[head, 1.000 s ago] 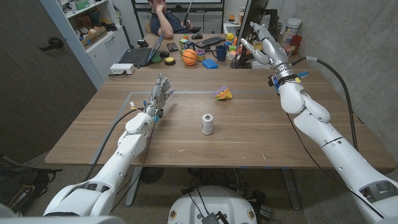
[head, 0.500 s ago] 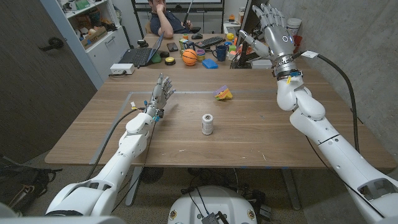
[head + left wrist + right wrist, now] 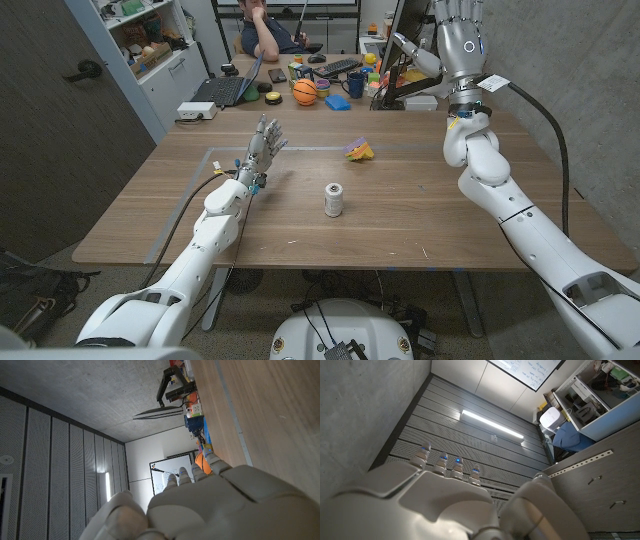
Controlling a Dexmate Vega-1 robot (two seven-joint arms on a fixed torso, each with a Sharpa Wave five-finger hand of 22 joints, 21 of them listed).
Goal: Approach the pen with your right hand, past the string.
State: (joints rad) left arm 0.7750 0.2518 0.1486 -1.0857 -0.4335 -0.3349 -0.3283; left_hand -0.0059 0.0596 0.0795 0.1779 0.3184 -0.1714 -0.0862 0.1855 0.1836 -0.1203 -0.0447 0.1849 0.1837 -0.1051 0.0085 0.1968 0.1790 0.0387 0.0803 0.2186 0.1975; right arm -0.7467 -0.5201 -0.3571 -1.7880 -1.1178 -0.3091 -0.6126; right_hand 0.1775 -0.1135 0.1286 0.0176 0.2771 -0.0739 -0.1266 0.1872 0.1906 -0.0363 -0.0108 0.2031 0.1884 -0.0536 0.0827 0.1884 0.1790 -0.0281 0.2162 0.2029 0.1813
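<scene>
A small white spool-like cylinder (image 3: 333,199) stands upright near the table's middle. A yellow and purple object (image 3: 360,150) lies beyond it. I cannot make out a pen on the table. My right hand (image 3: 455,30) is raised high above the table's far right corner, fingers spread, holding nothing. Its palm (image 3: 445,505) shows in the right wrist view against wall and ceiling. My left hand (image 3: 262,148) hovers upright over the left part of the table, fingers apart and empty. Its palm (image 3: 200,505) shows in the left wrist view beside the wooden table (image 3: 270,420).
Clutter fills the table's far end: a laptop (image 3: 222,90), a small basketball (image 3: 304,91), a keyboard (image 3: 335,67), a blue mug (image 3: 355,84) and a monitor (image 3: 405,30). A person (image 3: 262,25) sits behind it. A grey wall runs along the right.
My right hand has risen steadily, from beside the monitor to high above the far right corner. My left hand has barely shifted.
</scene>
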